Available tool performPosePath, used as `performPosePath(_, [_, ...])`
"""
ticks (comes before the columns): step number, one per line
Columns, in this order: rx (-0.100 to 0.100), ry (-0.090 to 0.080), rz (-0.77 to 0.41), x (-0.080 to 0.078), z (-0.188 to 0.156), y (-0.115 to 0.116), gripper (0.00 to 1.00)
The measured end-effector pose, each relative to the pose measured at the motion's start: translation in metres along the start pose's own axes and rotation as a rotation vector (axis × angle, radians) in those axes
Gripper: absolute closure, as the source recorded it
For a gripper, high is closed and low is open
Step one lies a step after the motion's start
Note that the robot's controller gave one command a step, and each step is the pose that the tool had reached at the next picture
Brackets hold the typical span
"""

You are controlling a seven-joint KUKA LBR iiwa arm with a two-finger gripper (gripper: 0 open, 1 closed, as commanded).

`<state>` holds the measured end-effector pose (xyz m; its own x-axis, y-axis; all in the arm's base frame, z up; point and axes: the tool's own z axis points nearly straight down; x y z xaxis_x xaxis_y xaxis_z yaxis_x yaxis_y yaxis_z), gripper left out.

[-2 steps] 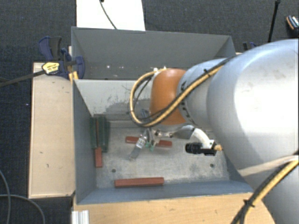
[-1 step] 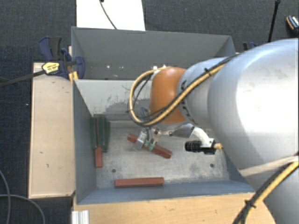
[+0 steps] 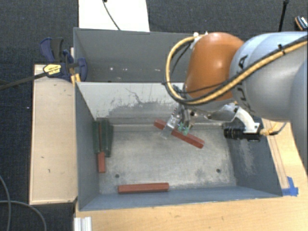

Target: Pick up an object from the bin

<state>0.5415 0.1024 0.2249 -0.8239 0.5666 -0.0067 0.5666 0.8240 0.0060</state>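
— What lay left of the jaws?
— Well off that way sat a dark block (image 3: 104, 137) with a short red block (image 3: 101, 162) at its end. A long red bar (image 3: 143, 188) lay lower left.
— And at the gripper (image 3: 177, 127)?
— A red stick (image 3: 191, 139) passed right under it, slanting from its left down to its right. Whether the jaws were apart or clamped, I couldn't tell. To the right was bare floor.
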Motion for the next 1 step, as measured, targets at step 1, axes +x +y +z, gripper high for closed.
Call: performPosePath(1, [0.002,0.002,-0.291,-0.0197,0.0018,0.0053,1.0])
